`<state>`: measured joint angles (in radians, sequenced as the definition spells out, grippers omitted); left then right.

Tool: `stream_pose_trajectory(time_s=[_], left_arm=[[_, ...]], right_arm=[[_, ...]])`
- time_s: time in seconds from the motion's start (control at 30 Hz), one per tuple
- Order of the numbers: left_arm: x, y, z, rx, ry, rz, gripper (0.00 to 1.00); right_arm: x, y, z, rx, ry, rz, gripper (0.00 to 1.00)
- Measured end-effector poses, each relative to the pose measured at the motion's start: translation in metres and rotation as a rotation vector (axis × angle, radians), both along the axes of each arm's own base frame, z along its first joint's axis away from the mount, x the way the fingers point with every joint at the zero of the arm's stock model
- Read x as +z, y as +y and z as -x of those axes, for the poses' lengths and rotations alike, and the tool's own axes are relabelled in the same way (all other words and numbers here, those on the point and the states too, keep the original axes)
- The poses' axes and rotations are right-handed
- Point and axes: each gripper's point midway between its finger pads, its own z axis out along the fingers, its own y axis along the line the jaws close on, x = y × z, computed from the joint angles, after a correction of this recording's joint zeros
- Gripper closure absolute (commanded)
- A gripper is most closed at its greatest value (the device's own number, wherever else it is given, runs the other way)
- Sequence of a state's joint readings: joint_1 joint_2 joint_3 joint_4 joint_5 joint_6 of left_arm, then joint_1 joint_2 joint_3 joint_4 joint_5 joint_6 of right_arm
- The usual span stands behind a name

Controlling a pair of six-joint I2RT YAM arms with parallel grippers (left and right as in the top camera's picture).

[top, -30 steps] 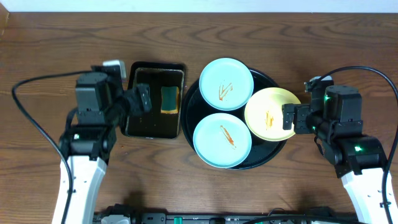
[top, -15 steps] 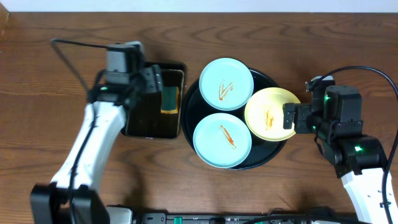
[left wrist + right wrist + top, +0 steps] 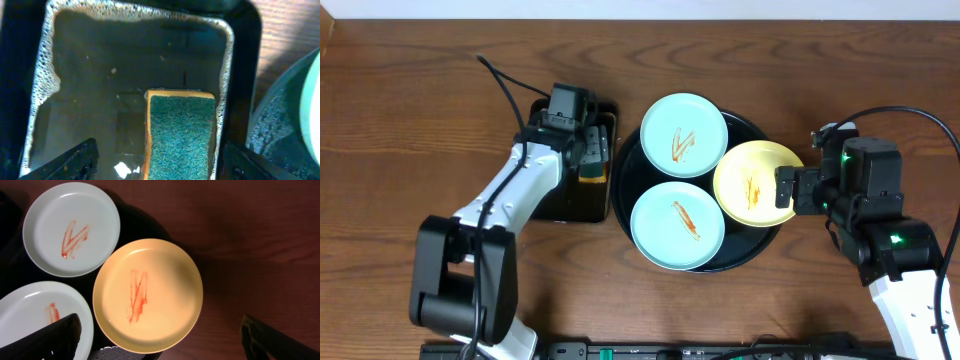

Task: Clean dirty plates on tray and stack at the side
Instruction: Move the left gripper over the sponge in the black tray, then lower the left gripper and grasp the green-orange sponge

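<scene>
Three sauce-streaked plates lie on the round black tray (image 3: 752,249): a light blue plate (image 3: 683,135) at the back, another light blue plate (image 3: 677,226) in front, and a pale yellow plate (image 3: 756,184) overhanging the tray's right rim. My left gripper (image 3: 588,152) hangs open over a green sponge (image 3: 181,132), its fingers (image 3: 75,161) straddling the sponge without gripping it. My right gripper (image 3: 786,190) stands open well above the right edge of the yellow plate (image 3: 148,295), holding nothing.
The sponge lies in a smaller rectangular black tray (image 3: 40,75) of soapy water with foam along its walls, left of the round tray. Brown wood tabletop (image 3: 260,240) stretches right of the yellow plate. Black cables (image 3: 360,170) loop beside both arms.
My left arm has swung from the left of the rectangular tray to above it, ending over the sponge, with its jaws slightly narrower. The right arm and the plates have not moved.
</scene>
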<state>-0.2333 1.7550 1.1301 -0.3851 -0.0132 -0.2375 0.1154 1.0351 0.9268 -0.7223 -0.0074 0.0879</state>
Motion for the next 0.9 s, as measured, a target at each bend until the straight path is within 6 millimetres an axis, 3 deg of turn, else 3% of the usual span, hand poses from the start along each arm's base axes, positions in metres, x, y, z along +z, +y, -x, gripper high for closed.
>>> stream_pose_trajectory(time_s=[0.23, 0.5, 0.7, 0.8, 0.9], left_arm=[[-0.007, -0.011, 0.003, -0.018, 0.015, -0.004, 0.29], [-0.034, -0.013, 0.008, -0.016, 0.08, -0.017, 0.3], [-0.038, -0.013, 0.009, -0.013, 0.091, -0.021, 0.4], [-0.038, -0.014, 0.01, -0.013, 0.091, -0.021, 0.52], [-0.038, -0.016, 0.01, -0.018, 0.09, -0.021, 0.57]], right_arm=[[0.0, 0.0, 0.0, 0.0, 0.0, 0.0, 0.01], [0.0, 0.0, 0.0, 0.0, 0.001, 0.0, 0.01], [0.0, 0.0, 0.0, 0.0, 0.001, 0.001, 0.01], [0.0, 0.0, 0.0, 0.0, 0.002, 0.001, 0.01], [0.0, 0.0, 0.0, 0.0, 0.003, 0.001, 0.01]])
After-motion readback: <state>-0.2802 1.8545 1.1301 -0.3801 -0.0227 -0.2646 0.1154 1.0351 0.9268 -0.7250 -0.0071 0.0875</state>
